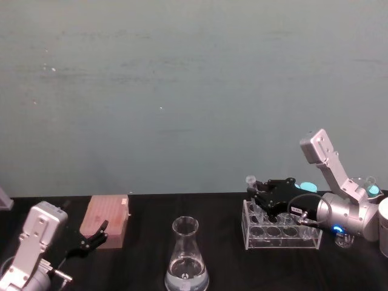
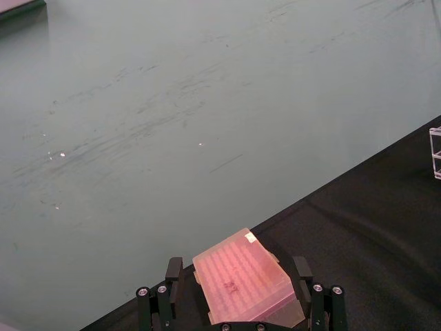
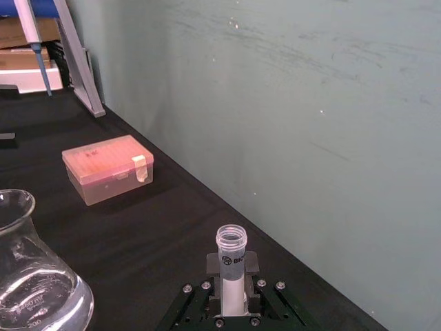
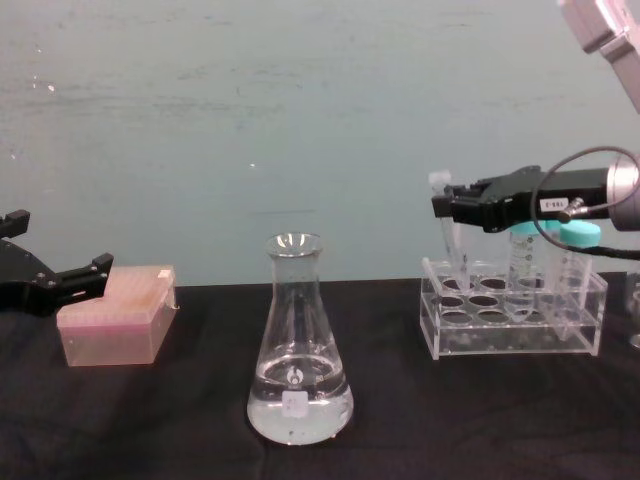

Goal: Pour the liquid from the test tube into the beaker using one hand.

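The test tube [image 4: 447, 232] stands upright in the grip of the right end effector [image 4: 444, 207], its tapered tip at or just inside a hole at the left end of the clear rack [image 4: 513, 330], its open mouth showing above the fingers. The right wrist view confirms the hold: the tube [image 3: 232, 265] is clamped between the closed fingers [image 3: 212, 265] with its long axis vertical and its mouth uncovered. Whether it holds liquid cannot be told from these views. The right end effector [image 1: 257, 195] reaches in horizontally from the robot's right, over the left end of the rack [image 1: 280, 235]. The flask [image 4: 297, 345] stands on the black bench [image 4: 160, 420], well to the left of the held tube and lower than it, with some clear liquid already in its base; its mouth is open and upright. In my judgement the coming move turns on this offset: the tube must be lifted clear of the rack, carried leftward to the flask mouth, then tipped from vertical toward horizontal. The right arm is the nearer and already loaded. The left end effector [image 4: 60, 282] sits idle at the far left, fingers open around or just behind the pink tip box [image 4: 115, 315], holding nothing. Teal-capped tubes [image 4: 525, 262] remain in the rack.
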